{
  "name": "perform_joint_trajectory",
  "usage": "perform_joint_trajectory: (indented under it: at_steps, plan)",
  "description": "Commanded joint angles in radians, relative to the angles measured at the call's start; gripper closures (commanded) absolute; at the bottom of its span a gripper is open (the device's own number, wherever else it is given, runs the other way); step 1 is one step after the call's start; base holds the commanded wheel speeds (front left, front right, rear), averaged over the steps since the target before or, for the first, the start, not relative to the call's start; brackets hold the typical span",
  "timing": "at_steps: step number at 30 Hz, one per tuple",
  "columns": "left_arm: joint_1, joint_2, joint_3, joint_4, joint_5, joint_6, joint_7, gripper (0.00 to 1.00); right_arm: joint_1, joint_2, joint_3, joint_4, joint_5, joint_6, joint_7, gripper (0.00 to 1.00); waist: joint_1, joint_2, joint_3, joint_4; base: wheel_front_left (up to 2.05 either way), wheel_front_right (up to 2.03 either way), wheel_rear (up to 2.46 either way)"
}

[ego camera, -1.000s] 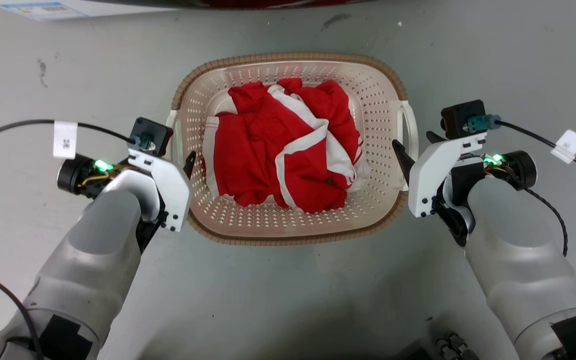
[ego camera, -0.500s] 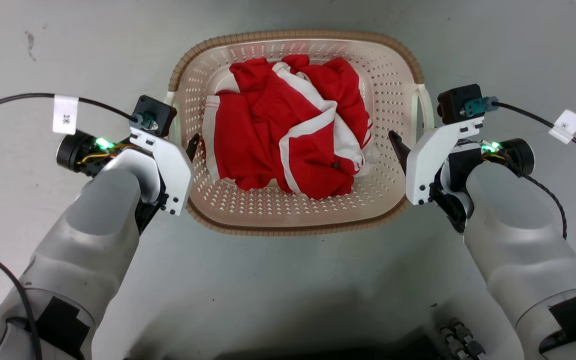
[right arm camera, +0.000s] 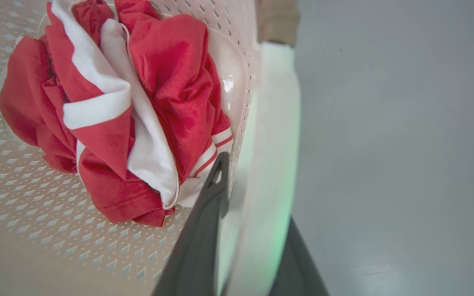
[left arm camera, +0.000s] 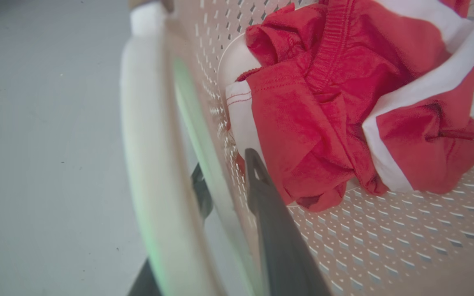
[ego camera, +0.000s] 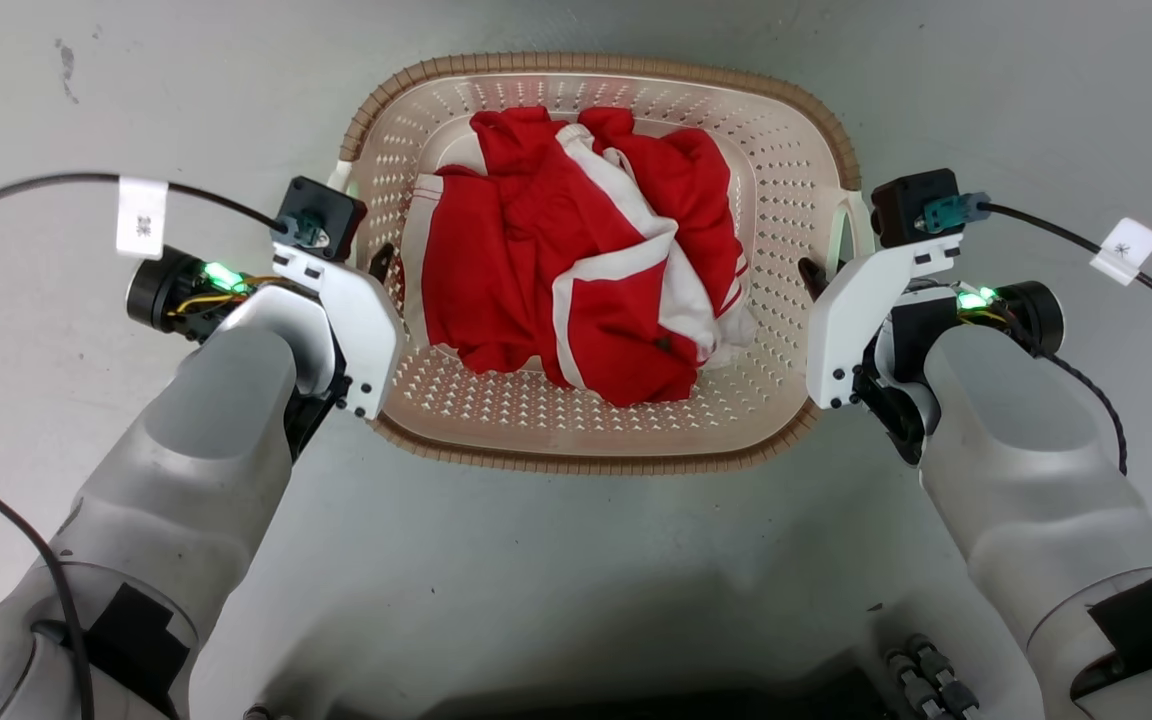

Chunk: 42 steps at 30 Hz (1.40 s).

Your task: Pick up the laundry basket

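- Two white cable tags (ego camera: 142, 217) (ego camera: 1120, 246) behind the pincers, print unreadable.
- Left pincer (left arm camera: 224, 162) clamps a white handle (left arm camera: 146, 135) of the cream perforated plastic laundry basket (ego camera: 596, 65).
- Right pincer (right arm camera: 251, 183) clamps the other handle (right arm camera: 270, 144).

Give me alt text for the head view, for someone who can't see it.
From above: a cream laundry basket of crumpled red and white clothing over a grey floor, the left gripper and right gripper clamped on its white side handles.

A crumpled red-and-white garment (ego camera: 556, 250) and, all around, a pale grey floor (ego camera: 576, 580) with faint dark scuffs.
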State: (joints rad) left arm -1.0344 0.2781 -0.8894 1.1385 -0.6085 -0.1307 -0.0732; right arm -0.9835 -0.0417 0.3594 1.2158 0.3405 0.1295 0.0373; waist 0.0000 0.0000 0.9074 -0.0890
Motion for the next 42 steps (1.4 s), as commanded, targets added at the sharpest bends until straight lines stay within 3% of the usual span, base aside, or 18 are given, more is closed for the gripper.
perform_joint_trajectory:
  at_steps: [1, 13, 23, 33, 42]
  plan:
    - [0.006, 0.014, -0.013, 0.010, 0.003, 0.002, 0.002, 1.00, -0.017, -0.015, 0.004, 0.002, 0.002, 0.002, -0.004, 1.00, 0.0000, 0.0000, -0.001, 0.000, 0.00, 0.00, 0.00]
    - [0.007, 0.028, -0.096, 0.005, -0.063, 0.002, 0.007, 1.00, -0.020, -0.015, 0.027, 0.034, 0.029, 0.002, -0.005, 1.00, 0.0000, 0.0000, -0.022, 0.004, 0.00, 0.00, 0.00]
    - [0.067, 0.035, -0.181, -0.022, -0.142, 0.002, 0.056, 1.00, 0.039, -0.015, 0.074, 0.046, 0.064, 0.001, 0.066, 1.00, 0.0000, 0.0000, -0.118, 0.009, 0.00, 0.00, 0.00]
    - [0.164, 0.051, -0.275, -0.065, -0.245, 0.001, 0.120, 1.00, 0.137, -0.014, 0.146, 0.044, 0.110, 0.001, 0.169, 1.00, 0.0000, 0.0000, -0.286, 0.014, 0.00, 0.00, 0.00]
    - [0.303, 0.068, -0.343, -0.112, -0.351, 0.001, 0.168, 1.00, 0.285, -0.015, 0.230, 0.037, 0.135, 0.001, 0.232, 1.00, 0.0000, 0.0000, -0.517, 0.018, 0.00, 0.00, 0.00]
